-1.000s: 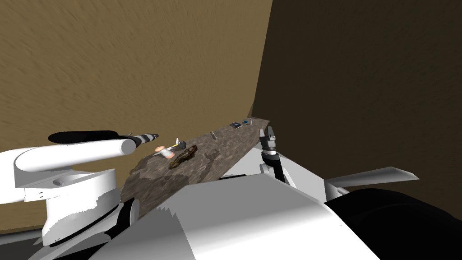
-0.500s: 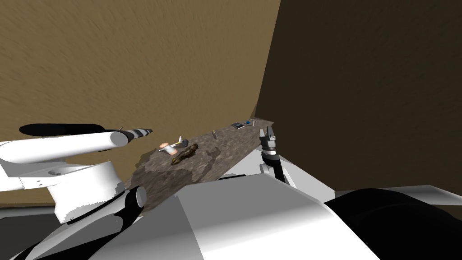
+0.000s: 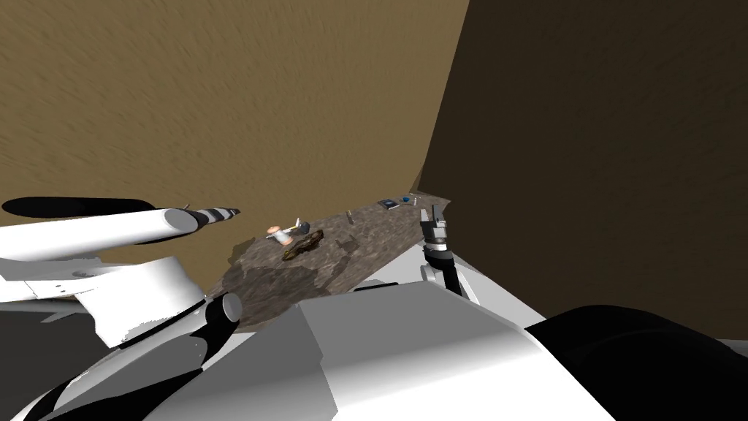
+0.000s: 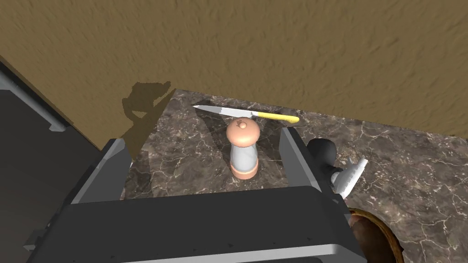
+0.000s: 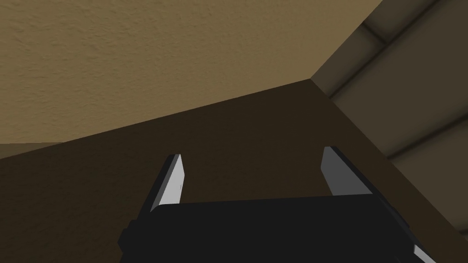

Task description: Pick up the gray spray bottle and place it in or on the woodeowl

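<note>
Grey spray bottle (image 4: 334,165) just outside wide-spread left gripper (image 4: 201,138).

The spray bottle (image 4: 349,174), light grey and ribbed with a black rounded part, is found on the dark marbled counter (image 4: 411,155). The brown bowl (image 4: 371,235) is set just beside it, partly cut off.
</note>
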